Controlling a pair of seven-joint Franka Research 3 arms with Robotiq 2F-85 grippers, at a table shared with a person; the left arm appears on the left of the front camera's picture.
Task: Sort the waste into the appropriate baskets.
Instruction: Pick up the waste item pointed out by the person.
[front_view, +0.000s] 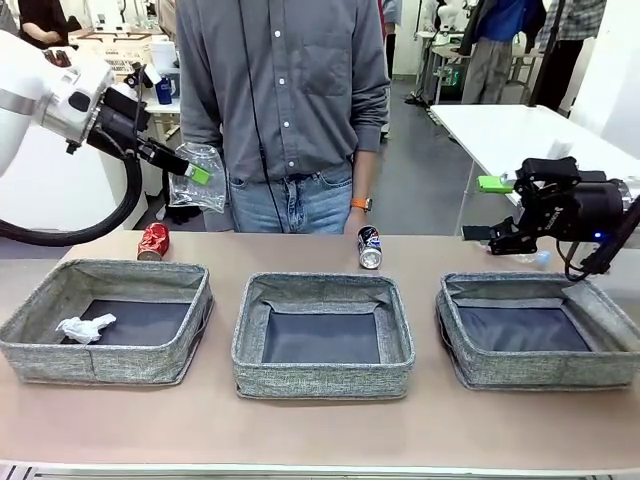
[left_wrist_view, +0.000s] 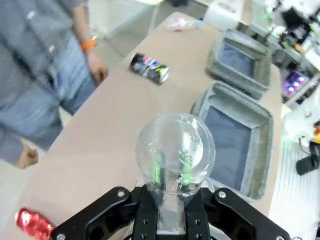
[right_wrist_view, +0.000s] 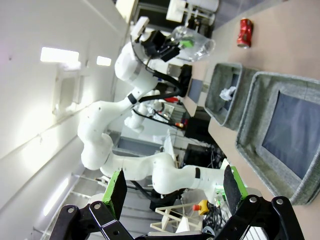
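Note:
My left gripper is shut on a clear plastic cup, held high above the table's far left, in front of the person. In the left wrist view the cup bulges out between the fingers. A red can lies behind the left basket, which holds a white paper wad. A dark blue can lies behind the middle basket. My right gripper hangs open above the far side of the right basket. A clear bottle lies at the table's far end.
A person stands at the far edge, one hand close to the dark blue can. The middle and right baskets have bare dark bottoms. Bare tabletop runs along the front edge and between the baskets.

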